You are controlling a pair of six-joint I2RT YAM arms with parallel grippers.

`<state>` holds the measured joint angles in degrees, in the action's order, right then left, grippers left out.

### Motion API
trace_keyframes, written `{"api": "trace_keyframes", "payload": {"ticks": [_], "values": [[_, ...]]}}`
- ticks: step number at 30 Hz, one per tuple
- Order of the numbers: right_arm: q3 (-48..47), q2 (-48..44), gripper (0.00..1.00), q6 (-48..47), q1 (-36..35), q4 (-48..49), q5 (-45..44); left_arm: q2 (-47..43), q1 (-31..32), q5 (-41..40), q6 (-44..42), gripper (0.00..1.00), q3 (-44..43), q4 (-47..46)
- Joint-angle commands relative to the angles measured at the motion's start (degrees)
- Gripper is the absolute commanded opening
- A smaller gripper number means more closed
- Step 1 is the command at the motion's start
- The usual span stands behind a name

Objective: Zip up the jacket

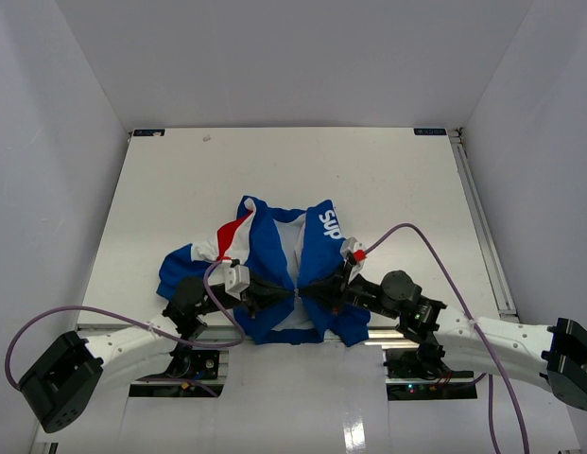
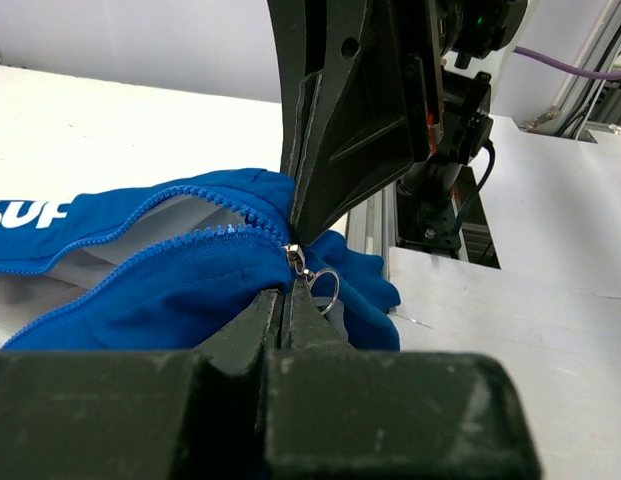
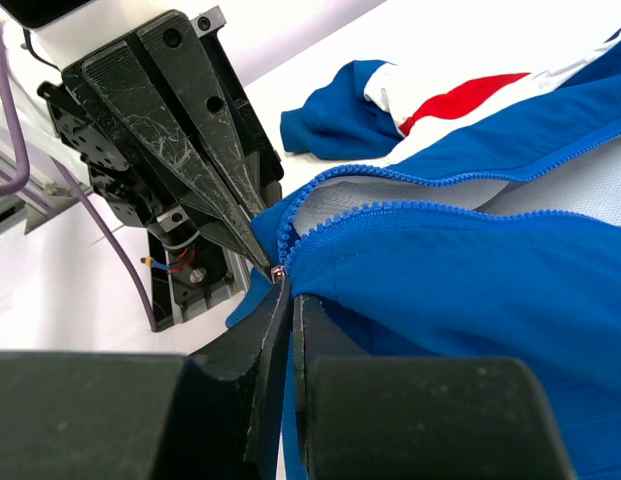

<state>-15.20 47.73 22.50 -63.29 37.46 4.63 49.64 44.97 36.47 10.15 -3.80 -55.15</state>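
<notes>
The blue jacket (image 1: 317, 251) lies front up near the table's front edge, its white lining showing between the parted zipper rows. The silver zipper slider (image 2: 293, 256) with its ring pull (image 2: 328, 287) sits at the bottom hem. My left gripper (image 1: 291, 294) reaches in from the left, its jaws pressed together on the pull just under the slider (image 3: 278, 272). My right gripper (image 1: 305, 292) comes from the right, shut on the jacket's blue hem (image 3: 470, 290) beside the slider. The two grippers' tips nearly touch. Above the slider the teeth (image 2: 190, 235) stand apart.
A sleeve with red and white panels (image 3: 460, 95) trails off to the left of the jacket. The table's front edge with an aluminium rail (image 2: 375, 225) and the arm bases lies just in front of the grippers. Purple cables (image 1: 435, 251) loop over both arms. White walls enclose the table.
</notes>
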Motion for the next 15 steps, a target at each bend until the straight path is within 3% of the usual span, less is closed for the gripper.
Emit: {"api": "trace_keyframes", "payload": {"ticks": [1,15], "values": [[-3.6,-2.3,0.08,-2.4,0.0,3.8,-1.5,2.3,0.1,5.1,-0.8,0.0,-1.3,4.6],[-5.5,-1.9,0.08,-4.8,0.0,2.4,-0.3,4.8,0.1,11.0,-1.1,0.0,-2.1,3.5]]}}
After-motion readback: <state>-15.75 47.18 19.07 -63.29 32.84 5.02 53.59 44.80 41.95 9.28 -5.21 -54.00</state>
